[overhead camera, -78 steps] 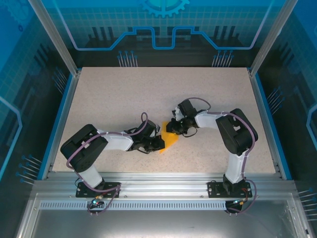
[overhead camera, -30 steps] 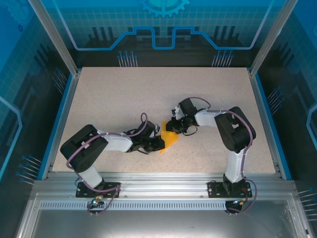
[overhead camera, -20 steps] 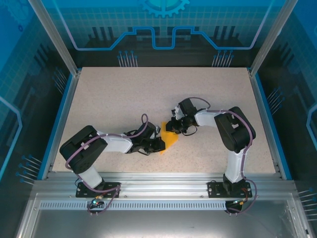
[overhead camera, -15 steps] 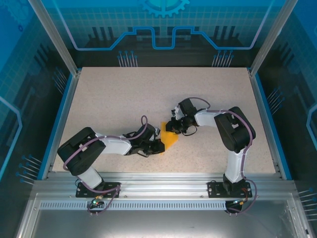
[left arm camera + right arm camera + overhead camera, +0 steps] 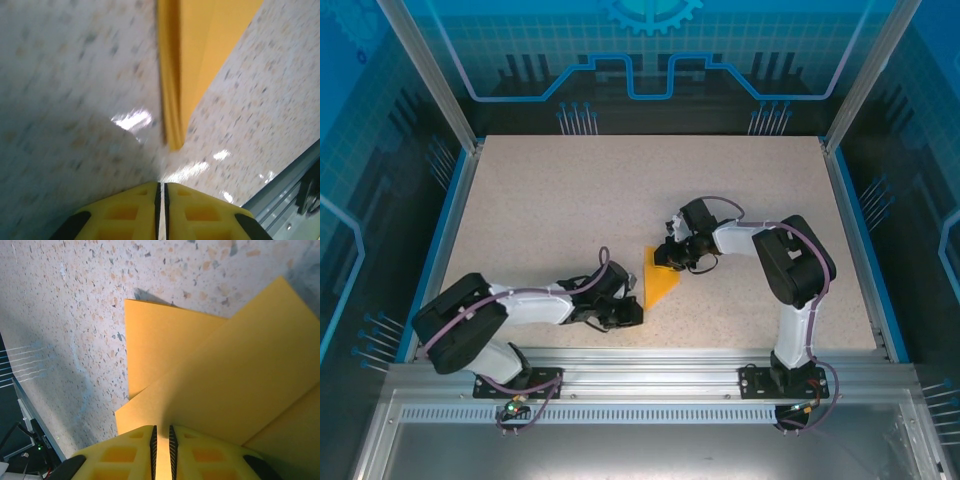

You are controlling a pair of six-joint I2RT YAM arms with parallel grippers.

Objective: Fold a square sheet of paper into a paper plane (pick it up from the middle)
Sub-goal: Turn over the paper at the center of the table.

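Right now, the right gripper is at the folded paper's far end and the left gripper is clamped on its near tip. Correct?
Not quite. The left gripper is shut on nothing; the left wrist view shows table between it and the near tip of the folded paper. The right gripper is at its far end.
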